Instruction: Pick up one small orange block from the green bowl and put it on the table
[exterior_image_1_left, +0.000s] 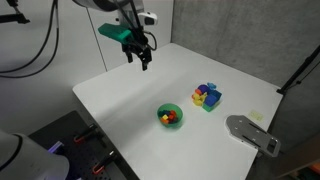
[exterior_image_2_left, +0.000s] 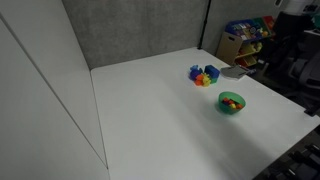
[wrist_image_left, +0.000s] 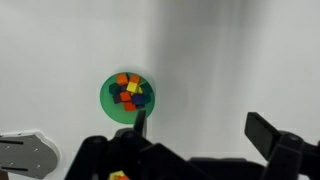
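The green bowl (exterior_image_1_left: 170, 116) sits on the white table (exterior_image_1_left: 130, 95) and holds several small blocks, orange, yellow, red and dark ones. It shows in both exterior views (exterior_image_2_left: 231, 103) and in the wrist view (wrist_image_left: 127, 97). An orange block (wrist_image_left: 122, 79) lies at the bowl's top edge in the wrist view. My gripper (exterior_image_1_left: 141, 58) hangs high above the middle of the table, well away from the bowl. In the wrist view its fingers (wrist_image_left: 200, 128) are spread wide with nothing between them.
A cluster of blue, yellow and purple blocks stands beside the bowl, also in an exterior view (exterior_image_2_left: 204, 75). A grey metal plate (exterior_image_1_left: 252, 132) lies at the table's edge. Shelves with clutter (exterior_image_2_left: 250, 42) stand behind the table.
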